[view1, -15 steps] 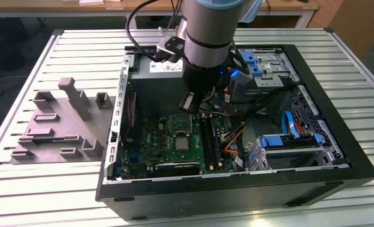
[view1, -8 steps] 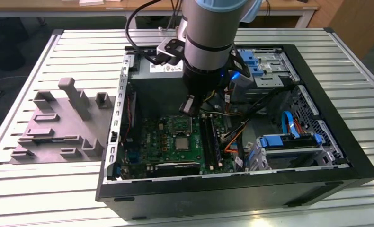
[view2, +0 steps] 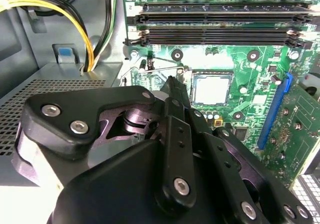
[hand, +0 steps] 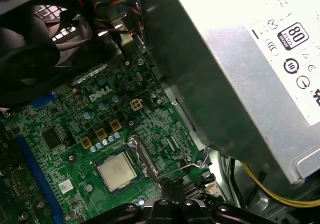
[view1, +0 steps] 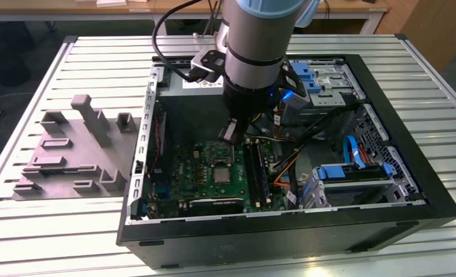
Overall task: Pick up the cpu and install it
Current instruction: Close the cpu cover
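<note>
pincer (view2: 172, 84) fingers together, holds nothing | cpu (hand: 116, 170) flat silvery square, seated in mobo socket

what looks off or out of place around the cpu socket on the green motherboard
Nothing stands out: the small silvery square cpu lies flat and square in its socket on the green motherboard, with the black gripper just beside it.

Tabletop (view1: 74, 225): pale metal surface of parallel ribbed slats, seen in the exterior view.

Items resting directly on it:
- Large black open-sided computer case (view1: 290, 231), lying flat, occupying the middle and the exterior view's right.
- Grey moulded fixture plate with upright blocks (view1: 70, 153), at the exterior view's left, just beside the case's wall.
</note>
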`<state>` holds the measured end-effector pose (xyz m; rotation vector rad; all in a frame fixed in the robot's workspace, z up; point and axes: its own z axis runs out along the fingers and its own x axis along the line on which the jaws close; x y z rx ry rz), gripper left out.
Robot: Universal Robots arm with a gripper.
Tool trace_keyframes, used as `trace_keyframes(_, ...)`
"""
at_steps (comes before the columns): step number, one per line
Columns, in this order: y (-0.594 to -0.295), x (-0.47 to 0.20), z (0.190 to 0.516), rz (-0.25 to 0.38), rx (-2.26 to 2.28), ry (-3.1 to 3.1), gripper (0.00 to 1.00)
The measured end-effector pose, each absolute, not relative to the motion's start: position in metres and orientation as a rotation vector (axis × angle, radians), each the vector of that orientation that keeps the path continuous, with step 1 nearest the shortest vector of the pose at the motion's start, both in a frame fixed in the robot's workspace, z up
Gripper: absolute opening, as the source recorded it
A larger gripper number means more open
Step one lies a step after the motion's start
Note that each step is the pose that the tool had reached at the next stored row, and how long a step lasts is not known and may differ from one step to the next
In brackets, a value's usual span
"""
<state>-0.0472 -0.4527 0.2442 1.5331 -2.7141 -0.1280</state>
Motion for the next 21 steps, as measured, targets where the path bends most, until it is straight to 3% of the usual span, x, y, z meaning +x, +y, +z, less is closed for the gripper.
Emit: trace_keyframes(21,-0.4557,-0.0474,0.2434,-0.102,1.533,-2.704,0.11)
